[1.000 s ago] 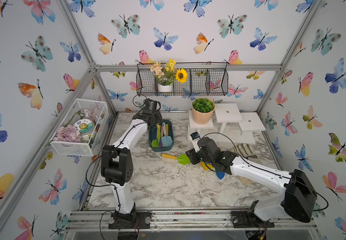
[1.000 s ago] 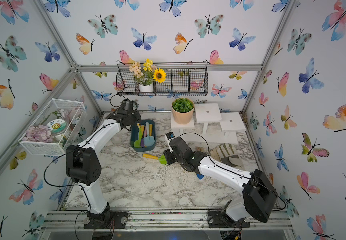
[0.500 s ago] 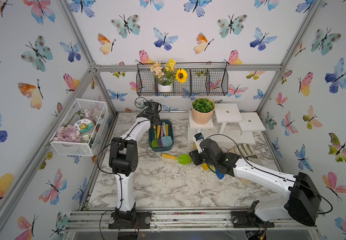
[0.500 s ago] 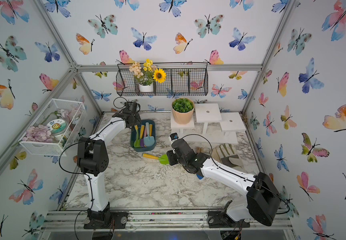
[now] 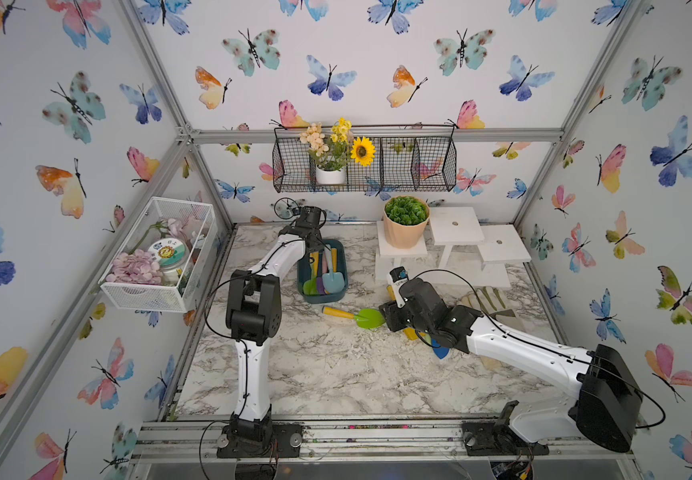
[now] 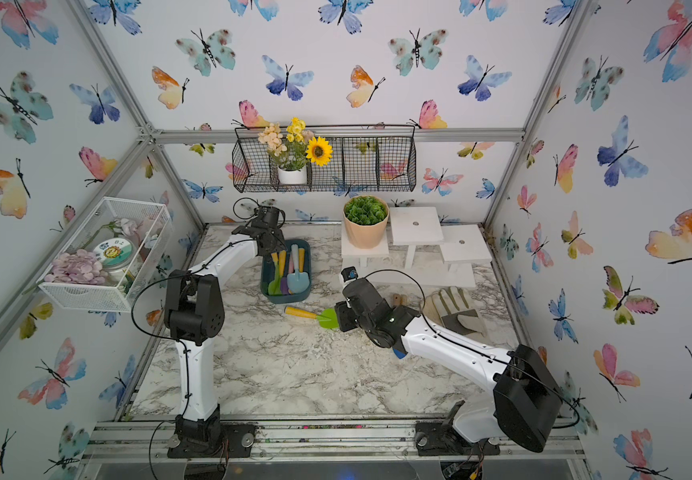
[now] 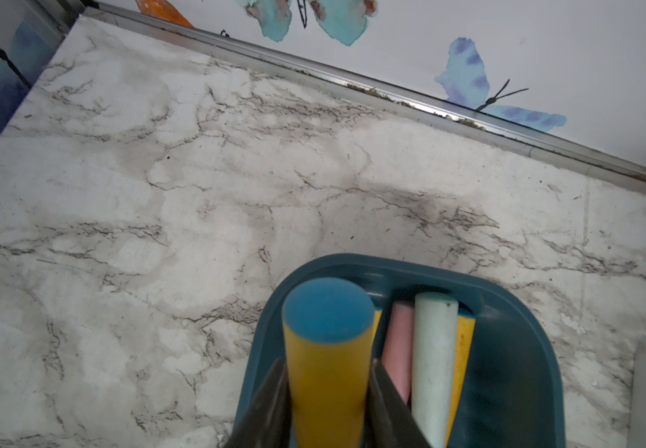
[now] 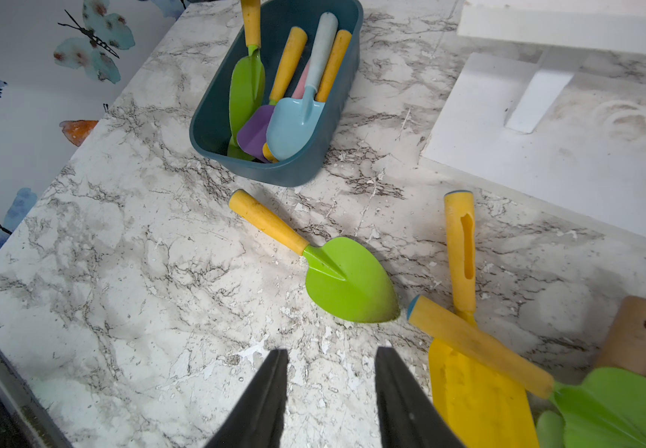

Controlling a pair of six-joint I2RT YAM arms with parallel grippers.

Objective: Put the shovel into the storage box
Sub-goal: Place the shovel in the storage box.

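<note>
Left wrist view: left hand (image 7: pixel 328 362) pinches shovel (image 7: pixel 329 322) handle, blade already in box (image 7: pixel 399 263) at far left of desk (image 7: pixel 158 194); placing step, seemingly; next calls for letting go; right hand (image 8: pixel 331 357) spread, empty, near loose shovel (image 8: pixel 348 283).

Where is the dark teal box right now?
In both top views the storage box sits toward the table's back left, a green shovel lying just in front.
</note>
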